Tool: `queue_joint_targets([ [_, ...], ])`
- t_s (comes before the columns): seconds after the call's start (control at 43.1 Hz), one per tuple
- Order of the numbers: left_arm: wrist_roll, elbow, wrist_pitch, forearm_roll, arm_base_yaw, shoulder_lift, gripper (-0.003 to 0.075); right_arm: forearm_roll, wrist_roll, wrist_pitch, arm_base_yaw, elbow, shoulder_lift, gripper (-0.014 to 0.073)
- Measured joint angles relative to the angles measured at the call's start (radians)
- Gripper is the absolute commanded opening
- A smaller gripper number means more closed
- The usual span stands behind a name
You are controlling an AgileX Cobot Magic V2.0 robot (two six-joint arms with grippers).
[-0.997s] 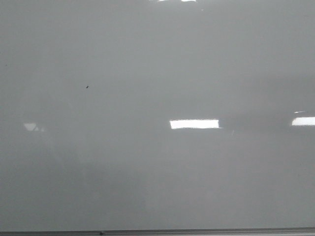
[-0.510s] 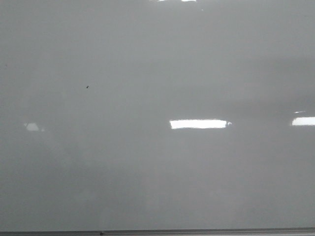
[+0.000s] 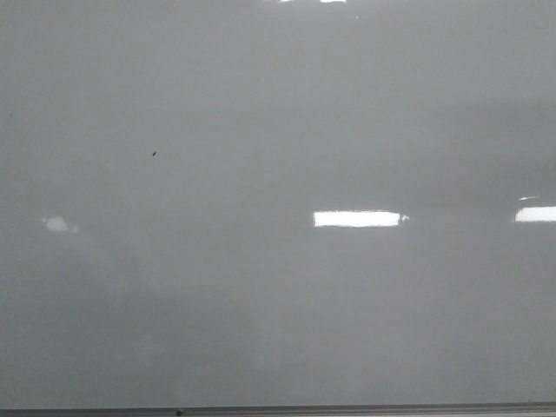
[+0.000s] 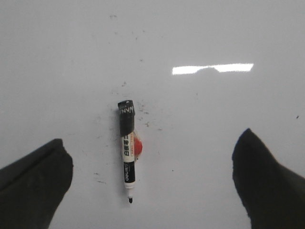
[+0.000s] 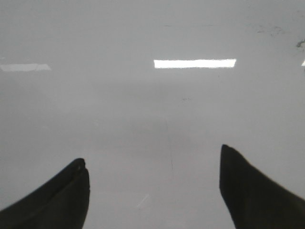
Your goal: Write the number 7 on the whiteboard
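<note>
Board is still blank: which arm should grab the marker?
Left. The marker lies uncapped on the whiteboard between the open left gripper fingers. The right gripper, also open, shows only bare board.

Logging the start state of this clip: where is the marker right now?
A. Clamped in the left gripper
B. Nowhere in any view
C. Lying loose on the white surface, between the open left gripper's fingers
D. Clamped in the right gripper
C: the left wrist view shows the marker lying flat, untouched, with the left gripper wide open around it.
</note>
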Motion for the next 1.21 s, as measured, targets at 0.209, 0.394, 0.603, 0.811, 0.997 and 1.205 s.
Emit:
queue_joint_targets([
  [0.209,0.000,-0.051,0.055,0.031,0.008,0.255,0.0648,0.000,0.000,0.000,0.000,0.000,0.000,0.0594],
  [0.394,-0.023,-0.164,0.111,0.031,0.072,0.593,0.0615,0.000,0.000,0.000,0.002,0.000,0.000,0.0594],
  [0.603,-0.028,-0.209,0.042,0.031,0.110,0.811,0.0596,0.000,0.000,0.000,0.002,0.000,0.000,0.0594],
  [0.811,-0.028,-0.215,-0.096,0.027,0.112,0.914,0.0595,0.000,0.000,0.000,0.002,0.000,0.000,0.0594],
  [0.997,-0.028,-0.215,-0.207,0.029,0.103,0.973,0.0595,0.000,0.000,0.000,0.002,0.000,0.000,0.0594],
  [1.205,-0.028,-0.215,-0.309,0.033,0.077,1.043,0.0515,0.000,0.000,0.000,0.002,0.000,0.000,0.0594],
])
